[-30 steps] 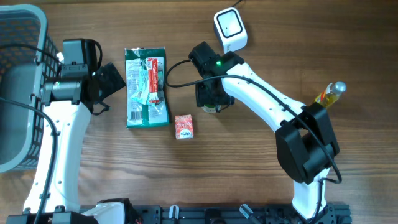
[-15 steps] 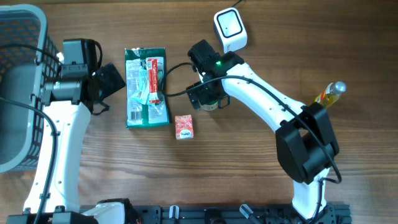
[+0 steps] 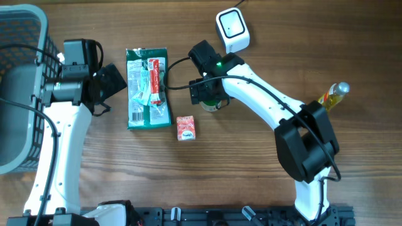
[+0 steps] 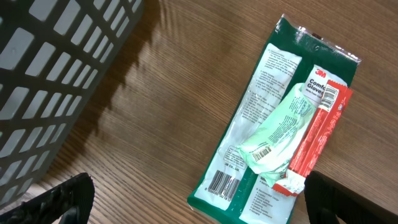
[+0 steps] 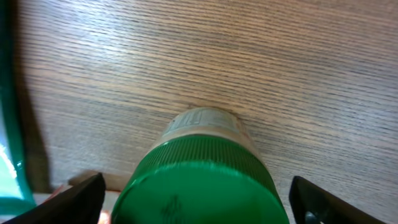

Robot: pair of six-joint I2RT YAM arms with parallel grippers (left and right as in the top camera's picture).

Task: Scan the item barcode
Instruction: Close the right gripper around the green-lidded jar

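Overhead: the white scanner (image 3: 232, 29) sits by the far edge of the bench (image 3: 251, 169); a grey basket (image 3: 19, 94) takes the far left corner; a green packet (image 3: 148, 88) lies left of the middle, with a small red box (image 3: 185, 127) just beside its near right corner; a yellow-filled bottle (image 3: 333, 95) is near the right edge; the right gripper (image 3: 206, 99) hangs over a green-lidded jar (image 3: 213, 107) between packet and scanner, hiding most of it; the left gripper (image 3: 112, 81) hovers between basket and packet.

Left wrist: its fingers (image 4: 59, 199) stand spread wide with nothing between them; the packet lies barcode up, a pale green pouch (image 4: 280, 134) and a red sachet (image 4: 320, 134) on top.

Right wrist: the jar stands upright on the wood; the fingers (image 5: 84, 199) stand wide on either side of its lid, not clamped on it.
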